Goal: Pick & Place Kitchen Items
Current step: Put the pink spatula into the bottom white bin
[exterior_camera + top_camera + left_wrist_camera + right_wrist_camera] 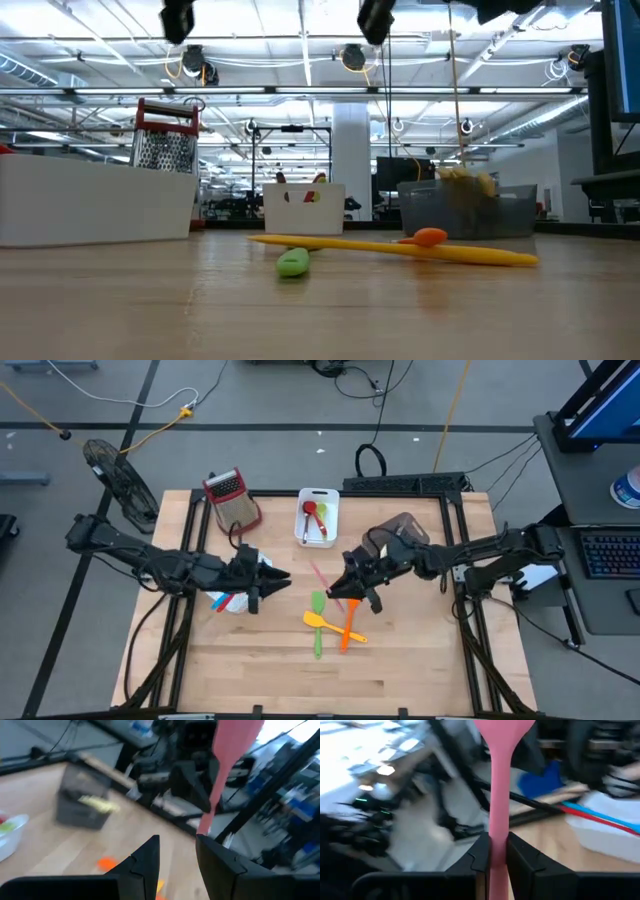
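My right gripper is shut on a pink utensil above the table's middle. The utensil's broad end points toward my left gripper, which is open and empty close by; its fingers stand just short of the pink utensil. A green spatula, a yellow utensil and an orange one lie flat on the table below; they also show in the low view. Both grippers hang high above the table in the low view. My right gripper pinches the pink utensil's narrow handle between its two fingers. The utensil runs crosswise to the fingers, its broad end away from the gripper. It is lifted clear of the table.
A white bin with a red and a green item stands at the far middle, a grey bin is to its right, and another white bin with blue and red items is under my left arm. A metal grater stands far left.
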